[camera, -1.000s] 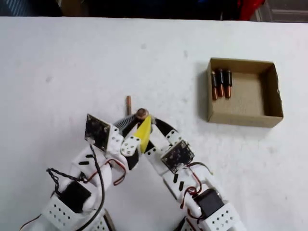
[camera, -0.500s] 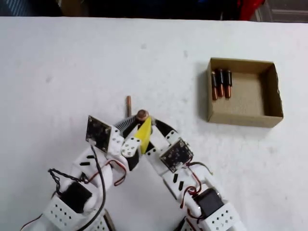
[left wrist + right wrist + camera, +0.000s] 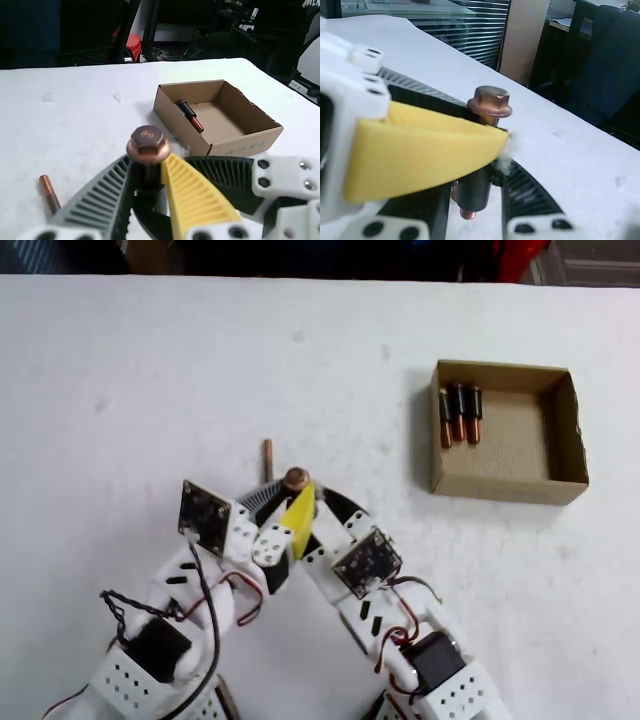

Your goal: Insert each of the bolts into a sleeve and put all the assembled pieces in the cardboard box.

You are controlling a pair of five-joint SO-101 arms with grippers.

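Where the two arms meet at the near side of the white worktop (image 3: 150, 370), the bolt (image 3: 145, 145) stands upright with its copper hexagon head on top. The left claw (image 3: 147, 162) is clamped on it just under that head, with the grey finger (image 3: 95, 200) on one side of the shank and the yellow finger (image 3: 195, 195) on the other. Lower down, the bolt passes through a dark sleeve (image 3: 476, 187), and its copper tip shows below the sleeve's end.

The right claw (image 3: 473, 196) sits around this sleeve beneath the left claw's yellow finger. I cannot tell whether it presses on the sleeve or merely flanks it.

A loose bolt (image 3: 268, 458) lies flat on the worktop just beside the left claw's grey finger, on the side away from the box, and its near end is hidden behind that finger.

The cardboard box (image 3: 505, 490) rests well apart from both claws, to the right and farther back. Three assembled pieces (image 3: 458, 415) lie side by side in it, against its left wall.
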